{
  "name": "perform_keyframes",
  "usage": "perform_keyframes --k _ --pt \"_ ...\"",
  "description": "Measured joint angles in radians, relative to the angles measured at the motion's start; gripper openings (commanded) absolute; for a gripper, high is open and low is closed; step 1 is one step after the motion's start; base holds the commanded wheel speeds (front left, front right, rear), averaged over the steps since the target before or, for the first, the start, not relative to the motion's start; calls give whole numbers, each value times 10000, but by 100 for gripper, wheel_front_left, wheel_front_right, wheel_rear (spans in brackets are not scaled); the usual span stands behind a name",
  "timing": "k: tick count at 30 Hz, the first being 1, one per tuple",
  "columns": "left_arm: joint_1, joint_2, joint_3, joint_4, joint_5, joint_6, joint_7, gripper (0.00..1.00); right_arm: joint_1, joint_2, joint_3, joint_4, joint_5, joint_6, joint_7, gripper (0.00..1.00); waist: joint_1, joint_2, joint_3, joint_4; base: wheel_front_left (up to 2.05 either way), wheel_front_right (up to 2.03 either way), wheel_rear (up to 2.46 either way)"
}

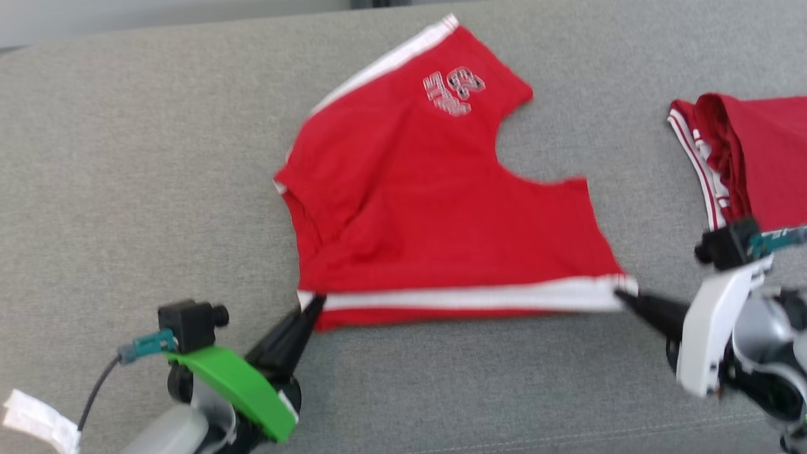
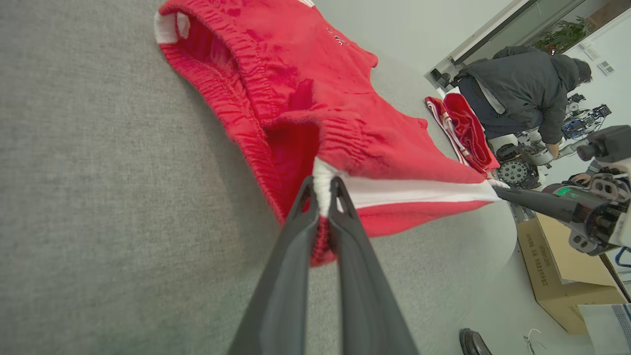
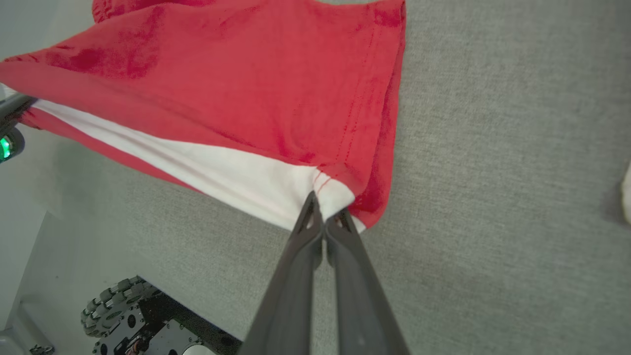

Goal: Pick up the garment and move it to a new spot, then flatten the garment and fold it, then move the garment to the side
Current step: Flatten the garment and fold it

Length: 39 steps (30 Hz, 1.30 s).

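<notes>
Soft, light and limp, the red garment (image 1: 429, 208) lies near the middle of the grey fabric surface (image 1: 126, 157), its white-striped near edge stretched between left gripper (image 1: 313, 306) and right gripper (image 1: 624, 296), each clamped on one corner, likely the best holds against sagging.

Grey fabric surface (image 1: 126, 157) open from 7 to 11 o'clock of the red shorts (image 1: 410, 208); second red garment (image 1: 763, 157) obstructs passage at 3 o'clock.

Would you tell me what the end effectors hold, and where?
Both hold the red shorts by the white stripe: left end effector at its waistband end, right end effector at its hem end.
</notes>
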Motion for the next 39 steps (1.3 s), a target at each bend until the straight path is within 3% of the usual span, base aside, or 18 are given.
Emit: perform_keyframes --k 5,9,14,20,34,39 --pt "983 564 -412 -591 -378 221 755 0 2578 637 -1685 -826 -96 4 1837 0 0 -1 -657 201 0 0 0" --pt "1726 984 -568 -1404 -667 525 1034 0 4236 1584 -3298 -1906 -907 2 3266 0 0 0 -1054 325 0 0 0" --pt "1990 1147 -380 -2209 -867 550 763 0 4535 2648 -4408 -3710 -1948 -2 4157 0 0 0 -1250 421 0 0 0" --pt "1399 550 -236 -2263 -878 320 568 0 2649 2794 -4103 -3948 -2314 -2 4149 0 0 0 -1103 460 0 0 0" --pt "-1329 -1452 244 316 -493 88 -219 0 -2239 1873 -2347 -362 -2552 -4 3035 0 0 0 -171 1025 0 0 0" --pt "-1930 -2065 431 1244 -115 360 -583 0 -3545 1534 -1442 606 -2777 -4 2408 0 0 0 303 1306 0 0 0"
